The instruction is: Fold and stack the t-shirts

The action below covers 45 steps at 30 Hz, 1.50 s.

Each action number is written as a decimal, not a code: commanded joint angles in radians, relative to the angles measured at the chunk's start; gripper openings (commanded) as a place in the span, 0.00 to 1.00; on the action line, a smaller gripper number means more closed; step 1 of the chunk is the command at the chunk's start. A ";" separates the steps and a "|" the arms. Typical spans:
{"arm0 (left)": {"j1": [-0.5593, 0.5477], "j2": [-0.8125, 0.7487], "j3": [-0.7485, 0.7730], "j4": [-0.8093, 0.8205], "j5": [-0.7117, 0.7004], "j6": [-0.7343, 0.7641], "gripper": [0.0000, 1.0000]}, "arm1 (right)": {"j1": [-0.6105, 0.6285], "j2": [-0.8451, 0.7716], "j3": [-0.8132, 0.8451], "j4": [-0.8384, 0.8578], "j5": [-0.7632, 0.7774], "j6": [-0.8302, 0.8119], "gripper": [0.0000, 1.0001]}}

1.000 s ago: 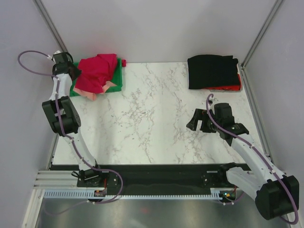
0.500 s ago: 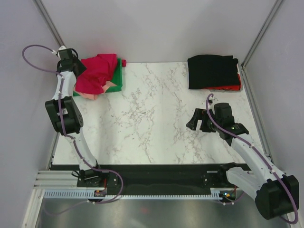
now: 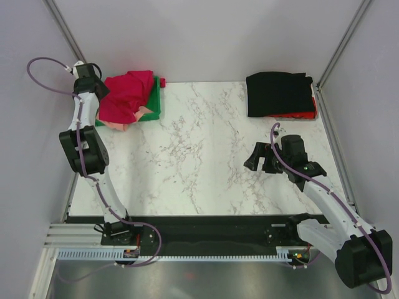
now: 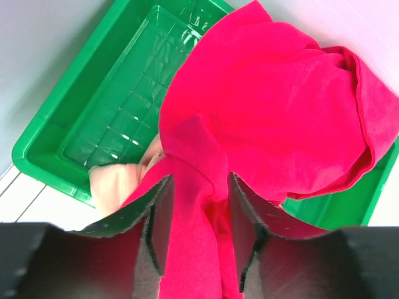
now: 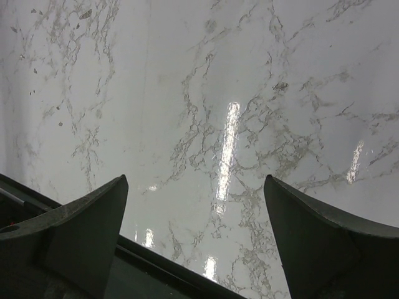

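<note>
L gripper (image 4: 199, 187) barely shifted; jaws widened astride crimson t-shirt (image 4: 274, 106) fold, grip unclear. R gripper (image 5: 194, 184) spread, idle. Pickup prob. unfinished.

Cloth items counted: four. One crimson t-shirt (image 3: 124, 93), one salmon-pink t-shirt (image 3: 117, 124) and one black t-shirt (image 3: 278, 93) are recorded. One red layer (image 3: 302, 116) is noted under the black one; only its edge is seen, so its kind cannot be told. One green tray (image 3: 156, 103) is counted. Two arms are counted, left arm (image 3: 84, 149) and right arm (image 3: 324, 199), each with one gripper: left gripper (image 4: 198, 205), right gripper (image 5: 194, 187), two fingers apiece. Two purple cables (image 3: 43, 68) are logged, one per arm. One marble table (image 3: 199, 162) is entered.
</note>
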 commanded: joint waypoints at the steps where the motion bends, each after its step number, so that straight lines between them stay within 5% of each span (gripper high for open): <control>1: 0.002 0.029 0.046 0.001 -0.034 0.041 0.45 | 0.004 -0.002 -0.010 0.039 -0.009 -0.012 0.98; 10: 0.002 0.055 0.061 -0.002 -0.001 0.043 0.52 | 0.003 0.001 -0.013 0.042 -0.006 -0.011 0.98; 13: 0.000 0.055 0.062 0.001 -0.001 0.044 0.42 | 0.004 0.000 -0.014 0.044 -0.004 -0.011 0.98; 16: 0.000 0.055 0.064 -0.002 -0.008 0.041 0.20 | 0.004 0.006 -0.014 0.046 -0.004 -0.011 0.98; 17: 0.000 0.052 0.065 0.000 -0.009 0.038 0.04 | 0.004 0.006 -0.014 0.047 -0.004 -0.011 0.98; 18: -0.002 0.046 0.067 0.000 -0.008 0.037 0.02 | 0.004 0.006 -0.016 0.050 -0.004 -0.009 0.98; 26: -0.049 -0.040 0.121 -0.002 -0.023 0.011 0.02 | 0.003 0.011 -0.019 0.056 -0.003 -0.009 0.98; 30: -0.159 -0.096 0.324 -0.018 -0.072 0.020 0.02 | 0.003 0.021 -0.017 0.058 -0.012 -0.009 0.98; 37: -0.238 -0.248 0.456 -0.022 -0.075 -0.156 0.02 | 0.004 0.014 -0.010 0.041 -0.034 -0.005 0.98; 42: -0.404 -0.279 0.743 0.003 0.004 -0.170 0.02 | 0.004 -0.026 0.016 0.012 -0.009 0.012 0.98; 45: -0.534 -0.387 0.727 0.151 0.066 -0.111 0.02 | 0.004 -0.066 0.088 -0.045 0.034 0.023 0.98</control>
